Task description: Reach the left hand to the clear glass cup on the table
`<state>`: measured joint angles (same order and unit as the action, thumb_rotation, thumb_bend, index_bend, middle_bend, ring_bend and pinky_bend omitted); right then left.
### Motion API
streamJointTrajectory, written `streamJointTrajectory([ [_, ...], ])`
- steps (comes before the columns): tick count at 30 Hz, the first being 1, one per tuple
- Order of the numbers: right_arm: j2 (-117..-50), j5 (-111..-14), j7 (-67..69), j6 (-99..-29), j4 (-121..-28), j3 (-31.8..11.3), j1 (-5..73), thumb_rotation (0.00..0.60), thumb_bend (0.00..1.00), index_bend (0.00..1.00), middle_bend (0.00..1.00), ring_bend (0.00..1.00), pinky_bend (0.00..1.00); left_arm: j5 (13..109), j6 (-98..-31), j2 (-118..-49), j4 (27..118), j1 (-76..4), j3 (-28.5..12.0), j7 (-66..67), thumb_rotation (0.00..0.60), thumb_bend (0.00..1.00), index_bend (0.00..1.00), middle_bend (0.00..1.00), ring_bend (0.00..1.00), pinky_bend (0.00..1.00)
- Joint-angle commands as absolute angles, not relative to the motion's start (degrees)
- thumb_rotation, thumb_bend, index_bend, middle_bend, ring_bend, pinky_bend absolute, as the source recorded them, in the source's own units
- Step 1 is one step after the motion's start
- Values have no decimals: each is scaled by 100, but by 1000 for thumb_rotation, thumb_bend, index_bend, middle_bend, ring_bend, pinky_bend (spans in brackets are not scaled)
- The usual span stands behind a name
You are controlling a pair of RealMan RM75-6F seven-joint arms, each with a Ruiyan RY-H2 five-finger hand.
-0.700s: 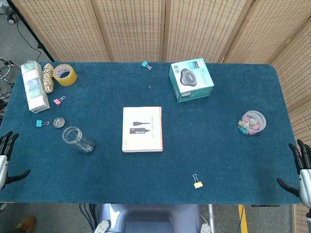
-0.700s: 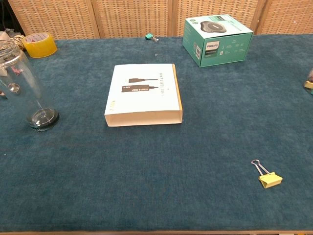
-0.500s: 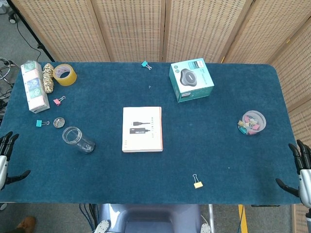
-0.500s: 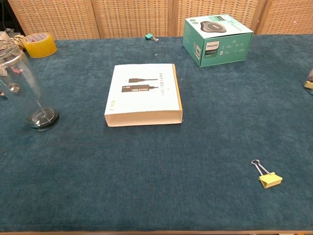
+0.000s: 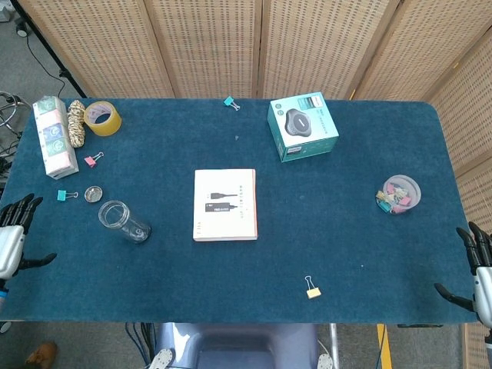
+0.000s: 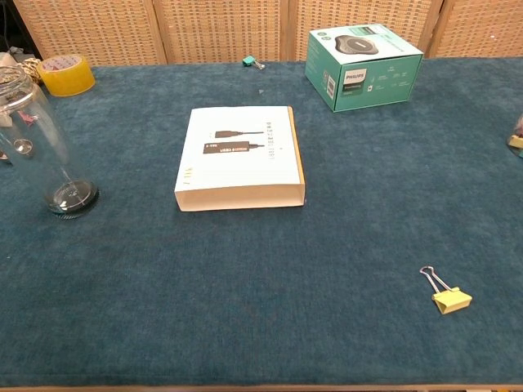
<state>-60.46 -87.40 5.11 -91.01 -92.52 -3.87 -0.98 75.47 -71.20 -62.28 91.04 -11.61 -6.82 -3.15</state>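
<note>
The clear glass cup (image 5: 123, 221) stands upright on the blue table left of centre; in the chest view the glass cup (image 6: 41, 143) is at the far left. My left hand (image 5: 15, 238) hovers at the table's left front edge, fingers spread and empty, well to the left of the cup. At the right front corner my right hand (image 5: 475, 269) also has its fingers apart and holds nothing. Neither hand shows in the chest view.
A white book-like box (image 5: 224, 204) lies mid-table. A teal Philips box (image 5: 303, 127) stands behind it. Yellow tape (image 5: 102, 118), a carton (image 5: 54, 137), small clips and a metal cap (image 5: 93, 194) sit far left. A bowl of clips (image 5: 399, 194) is right; a yellow clip (image 5: 312, 290) lies in front.
My left hand has moved forward and slightly rightward, toward the table and the cup. The right hand has barely shifted. Nothing on the table moved.
</note>
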Motion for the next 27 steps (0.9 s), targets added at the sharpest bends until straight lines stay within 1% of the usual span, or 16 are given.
streamJointTrajectory([
  [1,-6063,-8688,525,-9028,-9225,-391,-75,600,0,0,0,0,0,7216,-6443,-6652,8221,-1756,-1018,-569,600,7,29,0,0,0],
  [4,-6084,-8650,535,-8959,-9203,-397,-47,600,0,0,0,0,0,7122,-6086,-6977,7649,-2056,-1121,-734,600,48,145,0,0,0],
  [7,-6103,-8613,546,-8886,-9188,-402,-18,600,0,0,0,0,0,7022,-5710,-7279,7120,-2338,-1160,-735,600,89,233,0,0,0],
  [10,-6118,-8563,565,-8805,-9166,-409,12,600,0,0,0,0,0,6842,-5322,-7553,6693,-2599,-1201,-640,600,107,255,0,0,0],
  [14,-6132,-8498,591,-8733,-9132,-424,38,600,0,0,0,0,0,6701,-5064,-7959,6131,-2874,-1253,-506,600,174,284,0,0,0],
  [18,-6135,-8444,631,-8689,-9106,-442,52,600,0,0,0,0,0,6553,-4884,-8286,5708,-3046,-1295,-427,600,215,311,0,0,0],
  [23,-6129,-8406,678,-8665,-9095,-456,58,600,0,0,0,0,0,6422,-4724,-8547,5297,-3187,-1332,-369,600,324,339,0,0,0],
  [27,-6125,-8403,720,-8627,-9092,-451,72,600,0,0,0,0,0,6350,-4519,-8707,5057,-3277,-1320,-373,600,333,349,0,0,0],
])
